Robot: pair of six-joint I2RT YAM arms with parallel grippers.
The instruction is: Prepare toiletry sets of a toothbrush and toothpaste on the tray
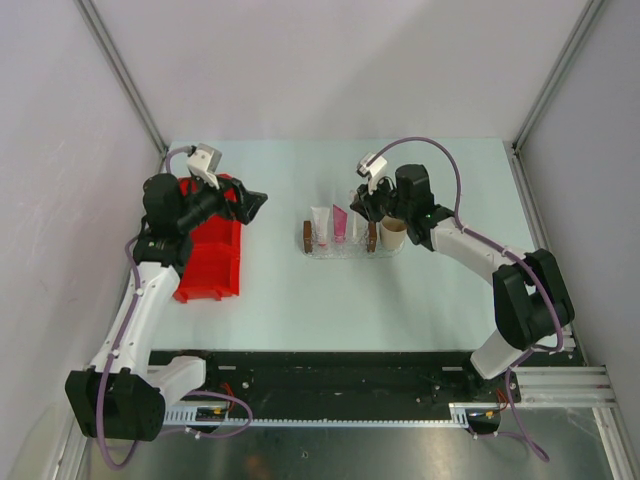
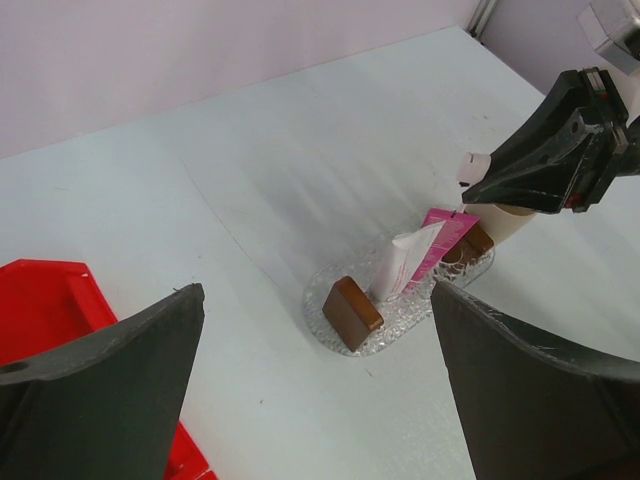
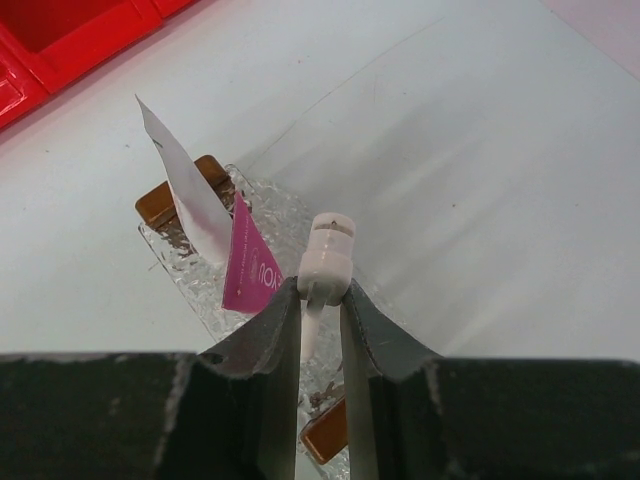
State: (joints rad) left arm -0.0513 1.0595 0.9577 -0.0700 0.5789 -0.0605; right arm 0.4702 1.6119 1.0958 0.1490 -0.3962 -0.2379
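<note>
- In the right wrist view, the toothbrush (image 3: pixel 329 250) shows its white end above the right pincer (image 3: pixel 320 290) — the shaft below is partly visible between the fingers.
- In the same view, the near brown block (image 3: pixel 322 437) is mostly covered by those fingers, and the red bin (image 3: pixel 60 40) is cut off by the top-left corner.
- In the left wrist view, both fingers of the left pincer (image 2: pixel 315 295) run off the bottom edge, and one covers part of the bin.
- There the paper cup (image 2: pixel 512 222) sits largely behind the right pincer.
- From above, the toothbrush is too small to make out.
</note>
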